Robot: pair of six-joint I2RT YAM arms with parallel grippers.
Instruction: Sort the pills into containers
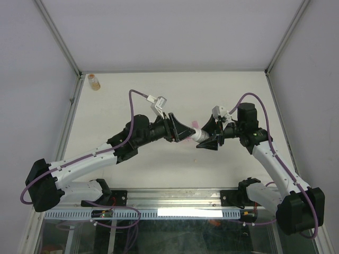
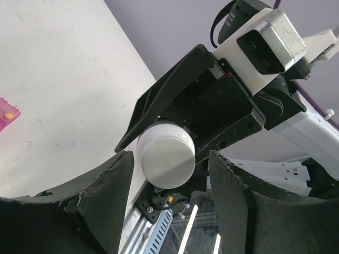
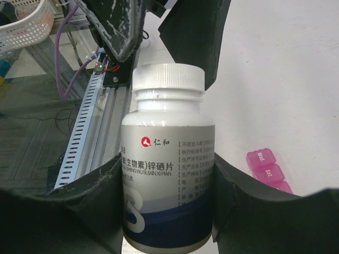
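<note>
— Where's the bottle point(image 3: 168, 132)?
— Off the worktop point(image 1: 159, 100), lying sideways in the air over its middle, between the two arms. The right gripper point(image 3: 167, 161) is clamped on the labelled body, one finger on each flank.
— And the left gripper point(image 2: 169, 156)?
— Its fingers straddle the white cap point(image 2: 165, 151) (one on each side). I can't tell whether they pinch it or only stand close.
— The organiser point(image 3: 267, 168)?
— Pink, flat on the worktop near the middle, below the grippers, and neither one touches it. The right wrist view shows closed, lettered lids. The left wrist view catches only a corner, with one orange pill point(image 2: 9, 115) showing in it.
— Anything else?
— An amber bottle point(image 1: 94, 81), upright at the worktop's far-left corner, well apart.
</note>
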